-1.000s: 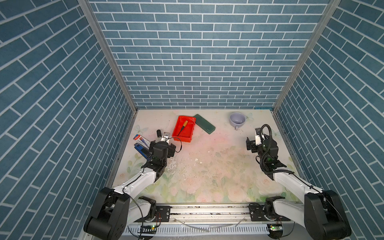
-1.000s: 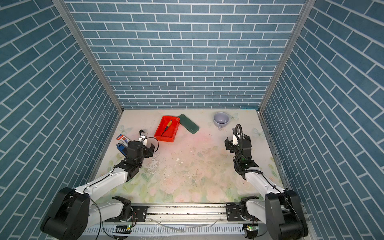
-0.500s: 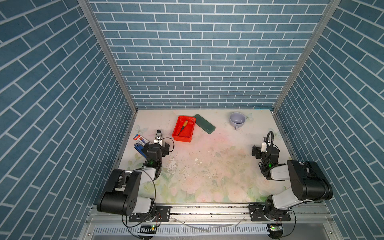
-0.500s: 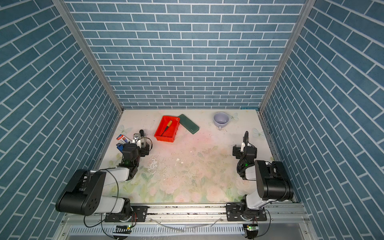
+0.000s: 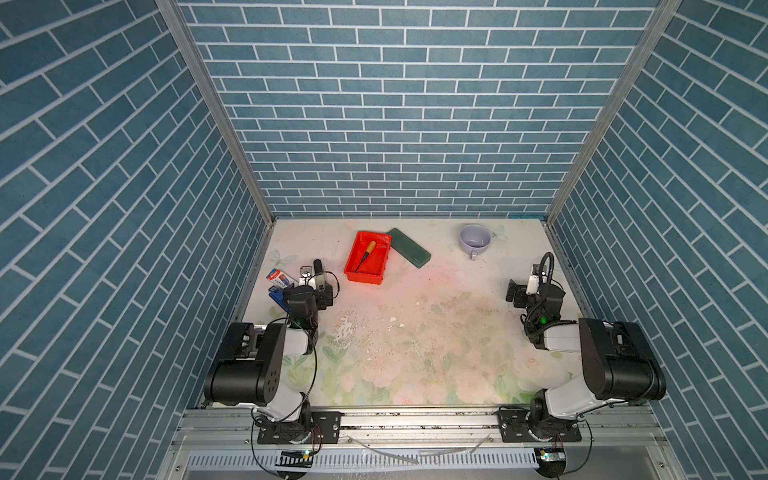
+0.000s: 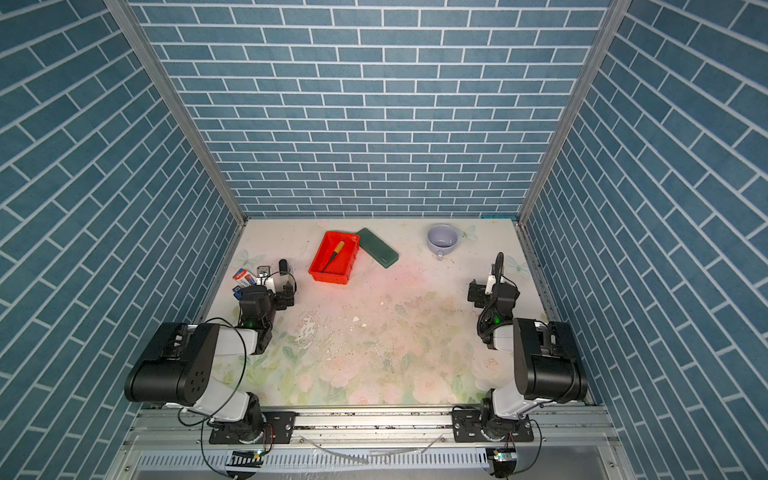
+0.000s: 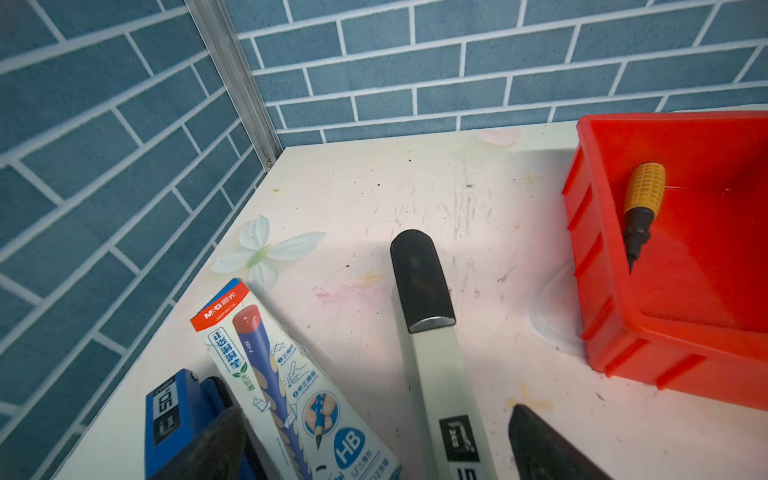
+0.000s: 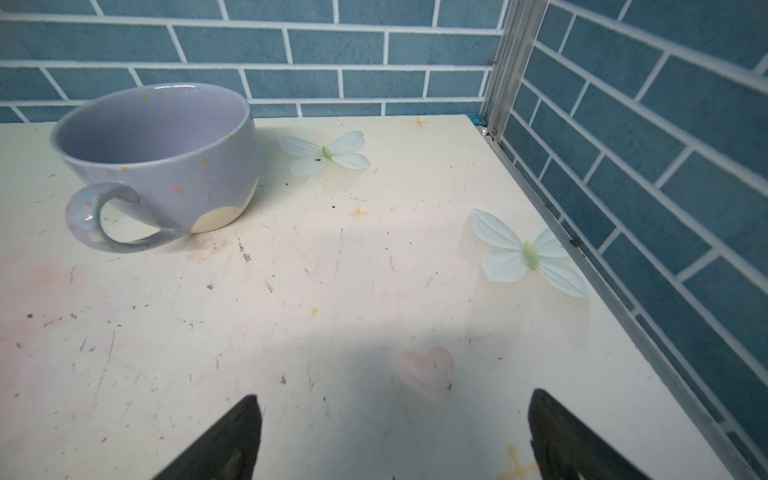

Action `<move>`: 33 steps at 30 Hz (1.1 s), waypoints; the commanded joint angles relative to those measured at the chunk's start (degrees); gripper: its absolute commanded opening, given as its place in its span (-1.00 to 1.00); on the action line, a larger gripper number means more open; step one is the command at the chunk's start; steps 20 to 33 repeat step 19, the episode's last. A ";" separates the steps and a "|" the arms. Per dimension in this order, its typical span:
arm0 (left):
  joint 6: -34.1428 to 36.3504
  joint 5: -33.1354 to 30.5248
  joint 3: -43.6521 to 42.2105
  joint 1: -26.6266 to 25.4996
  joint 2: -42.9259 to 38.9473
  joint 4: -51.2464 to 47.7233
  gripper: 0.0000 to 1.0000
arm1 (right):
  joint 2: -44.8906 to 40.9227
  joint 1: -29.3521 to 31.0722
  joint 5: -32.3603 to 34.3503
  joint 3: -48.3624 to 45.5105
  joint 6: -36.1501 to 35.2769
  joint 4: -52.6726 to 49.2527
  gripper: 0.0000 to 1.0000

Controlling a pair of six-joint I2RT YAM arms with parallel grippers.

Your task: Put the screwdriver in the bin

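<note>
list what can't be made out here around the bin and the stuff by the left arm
- screwdriver tip: left wrist view, behind the bin wall; too small in both top views.
- marker lower end: left wrist view, cut by the bottom edge.
- blue box: same view, cut off, partly behind a finger of the left gripper.
- small silvery item: a top view, too small to identify.

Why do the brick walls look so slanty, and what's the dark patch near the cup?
In both top views the wide, downward-looking lens makes the side walls fan outward; in the right wrist view the grey patch on the table near the lilac cup is a soft shadow, probably the arm's, and the right claw looks blurry.
</note>
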 commanded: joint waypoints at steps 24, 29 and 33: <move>-0.37 0.56 0.91 0.06 0.08 0.95 0.99 | -0.24 -0.10 -0.61 -0.31 1.02 1.40 0.98; -0.37 0.56 0.91 0.06 0.08 0.95 0.99 | -0.24 -0.10 -0.61 -0.31 1.02 1.40 0.98; -0.37 0.56 0.91 0.06 0.08 0.95 0.99 | -0.24 -0.10 -0.61 -0.31 1.02 1.40 0.98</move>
